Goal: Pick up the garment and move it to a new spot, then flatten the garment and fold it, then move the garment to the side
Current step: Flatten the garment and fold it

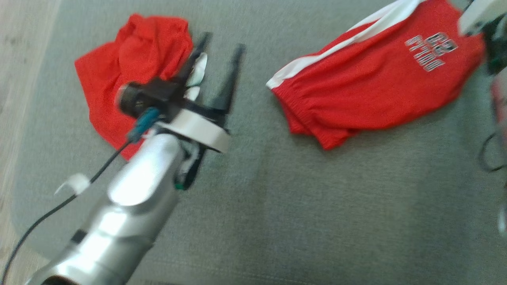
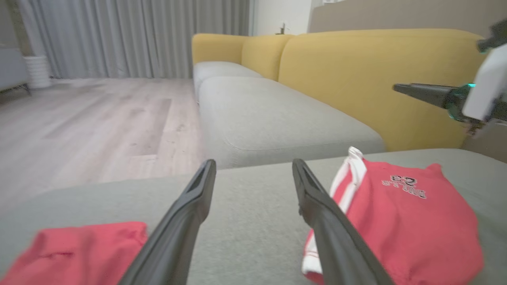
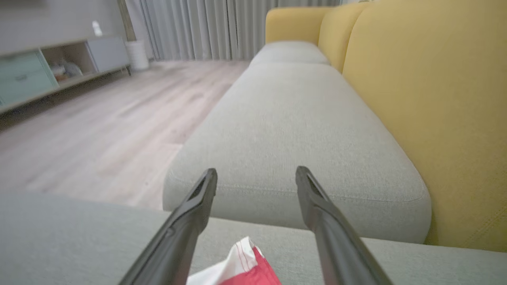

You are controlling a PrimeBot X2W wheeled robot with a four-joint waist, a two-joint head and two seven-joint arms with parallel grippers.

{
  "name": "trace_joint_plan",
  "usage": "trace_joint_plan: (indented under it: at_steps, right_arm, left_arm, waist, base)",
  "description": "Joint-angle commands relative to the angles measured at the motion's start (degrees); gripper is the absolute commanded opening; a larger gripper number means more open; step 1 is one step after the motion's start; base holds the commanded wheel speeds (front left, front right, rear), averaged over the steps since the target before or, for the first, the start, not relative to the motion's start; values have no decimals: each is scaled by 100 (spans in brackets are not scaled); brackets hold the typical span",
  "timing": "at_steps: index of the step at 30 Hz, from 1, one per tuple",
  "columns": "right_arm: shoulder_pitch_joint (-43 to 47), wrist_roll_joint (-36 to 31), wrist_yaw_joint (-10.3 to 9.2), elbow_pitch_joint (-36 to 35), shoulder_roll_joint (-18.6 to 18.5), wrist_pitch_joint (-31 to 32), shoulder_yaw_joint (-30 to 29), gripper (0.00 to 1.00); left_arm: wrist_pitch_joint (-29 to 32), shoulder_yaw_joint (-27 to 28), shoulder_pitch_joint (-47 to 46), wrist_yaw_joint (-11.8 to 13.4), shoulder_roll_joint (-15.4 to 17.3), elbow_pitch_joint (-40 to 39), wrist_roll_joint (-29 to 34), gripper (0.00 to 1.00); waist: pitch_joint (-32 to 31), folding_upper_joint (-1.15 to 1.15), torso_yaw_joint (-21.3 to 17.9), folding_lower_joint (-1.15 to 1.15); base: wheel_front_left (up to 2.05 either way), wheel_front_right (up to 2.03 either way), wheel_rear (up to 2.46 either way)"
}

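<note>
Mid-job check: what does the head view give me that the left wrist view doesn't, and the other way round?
Head view: the left arm's silver forearm with its black cable, and most of the crumpled red garment's outline. Left wrist view: the yellow sofa backrest and the grey curtains. Both: the open left gripper, that crumpled garment, the folded red shorts with white stripe, and the grey cushion.

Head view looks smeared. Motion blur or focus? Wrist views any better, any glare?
Head view: smear across the whole frame, so likely motion blur; the print on the folded shorts doubles, and the left forearm carries bright highlights. Left wrist view: fingers crisp, the second red garment at lower left soft. Right wrist view: cleanest, even light, no glare; distant cabinet soft.
</note>
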Motion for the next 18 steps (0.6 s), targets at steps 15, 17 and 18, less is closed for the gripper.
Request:
trace_joint_plan:
  at_steps: [15, 17, 18]
  right_arm:
    - [3377, 1353, -5, -2893, 876, -596, 543, 100]
    - [3891, 1344, -5, -3237, 957, -597, 480, 100]
    - [4129, 1325, -5, -3389, 997, -597, 461, 100]
  left_arm:
    - [-51, 1361, 1944, 503, 625, -749, 426, 100]
    - [-51, 1424, 2279, 547, 585, -829, 486, 100]
    - [-51, 1458, 2434, 553, 556, -862, 505, 100]
  waist:
    - [-1436, 0, -942, 1]
    - [-1481, 0, -982, 1]
    - [-1507, 0, -995, 1]
  base:
    - [0, 0, 0]
    - [0, 0, 0]
    - [0, 0, 0]
